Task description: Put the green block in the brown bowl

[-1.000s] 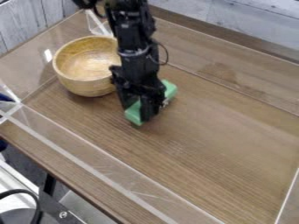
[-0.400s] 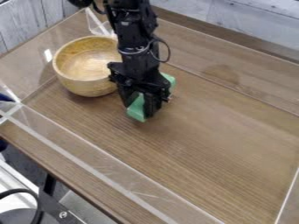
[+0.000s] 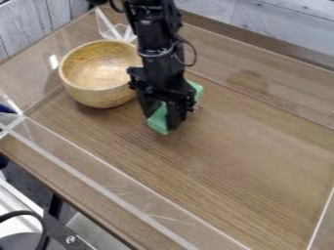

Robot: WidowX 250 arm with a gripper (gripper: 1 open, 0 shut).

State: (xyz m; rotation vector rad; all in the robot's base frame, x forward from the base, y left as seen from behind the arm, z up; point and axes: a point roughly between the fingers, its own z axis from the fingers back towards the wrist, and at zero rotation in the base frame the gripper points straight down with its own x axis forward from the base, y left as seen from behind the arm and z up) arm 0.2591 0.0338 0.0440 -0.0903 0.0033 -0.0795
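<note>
The green block [image 3: 167, 109] is being straddled by the black gripper [image 3: 166, 119], which is pointed straight down, just right of the brown bowl [image 3: 94, 72] on the wooden table [image 3: 235, 156]. Its fingers appear to be pinching the block, though contact is partly hidden. The block is seemingly being kept on the tabletop, outside the bowl.

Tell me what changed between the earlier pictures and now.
The claw and the green block between its fingers slid a little to the right in the picture, away from the brown bowl. The fingers straddle the block just as before, and it still lies on the table. The bowl has not moved and holds nothing.
</note>
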